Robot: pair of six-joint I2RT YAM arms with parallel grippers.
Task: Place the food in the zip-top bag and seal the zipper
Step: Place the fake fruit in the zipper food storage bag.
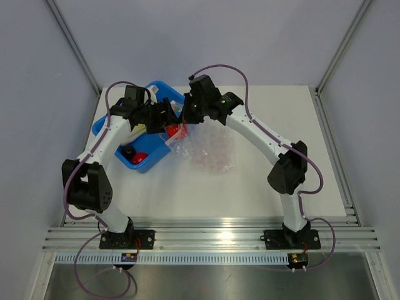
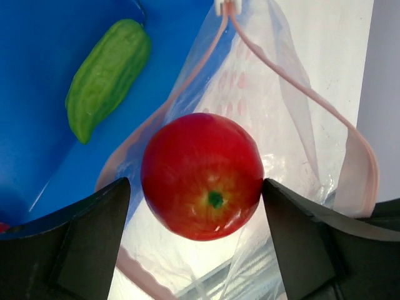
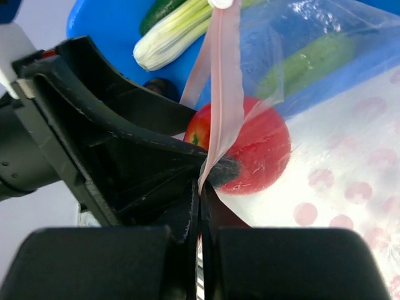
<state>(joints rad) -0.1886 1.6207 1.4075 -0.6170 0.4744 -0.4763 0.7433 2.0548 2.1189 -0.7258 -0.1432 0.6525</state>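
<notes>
The left hand (image 2: 195,190) stood apart around the red fruit (image 2: 201,175); the right hand (image 3: 200,194) was clamped on the zipper (image 3: 222,81).

Left arm (image 1: 103,147) and right arm (image 1: 262,134) arch from their near bases toward each other, wrists almost meeting at the far left-centre. Left gripper (image 2: 195,184): jaws spread wide. Right gripper (image 3: 201,200): jaws pressed together, pinching the zipper (image 3: 219,94).
</notes>
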